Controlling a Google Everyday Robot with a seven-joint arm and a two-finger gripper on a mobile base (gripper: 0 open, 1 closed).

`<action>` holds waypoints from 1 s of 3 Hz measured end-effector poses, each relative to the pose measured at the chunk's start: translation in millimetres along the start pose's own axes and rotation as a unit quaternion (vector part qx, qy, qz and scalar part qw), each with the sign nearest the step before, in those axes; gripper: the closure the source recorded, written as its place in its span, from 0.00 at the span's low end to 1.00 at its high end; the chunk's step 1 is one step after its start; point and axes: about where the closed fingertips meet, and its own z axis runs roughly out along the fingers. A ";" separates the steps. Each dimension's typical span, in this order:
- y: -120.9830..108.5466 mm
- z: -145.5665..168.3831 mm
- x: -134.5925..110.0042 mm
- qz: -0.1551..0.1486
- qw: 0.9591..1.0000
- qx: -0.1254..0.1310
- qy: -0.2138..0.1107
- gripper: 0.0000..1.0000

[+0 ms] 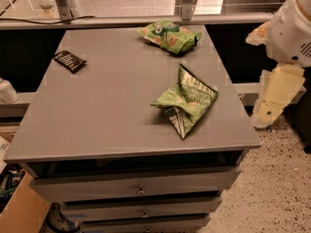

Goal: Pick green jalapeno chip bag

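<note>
A dark packet (69, 60) is lying at the far left of the surface (107, 115). A flat green bag (169, 36) is lying at the far edge. The jalapeno bag (187, 101) is sitting crumpled near the right front, well apart from both. The hand (274, 98) is being held beyond the right edge; it is open.

gripper (270, 111): right of table (97, 115), blurred | arm (291, 33): cut off top-right
</note>
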 end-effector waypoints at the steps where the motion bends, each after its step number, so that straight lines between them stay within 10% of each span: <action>1: 3.3 28.2 -48.6 -0.065 0.997 -0.020 -0.037 0.00; 3: 11.6 99.2 -119.5 -0.174 0.982 -0.046 -0.057 0.00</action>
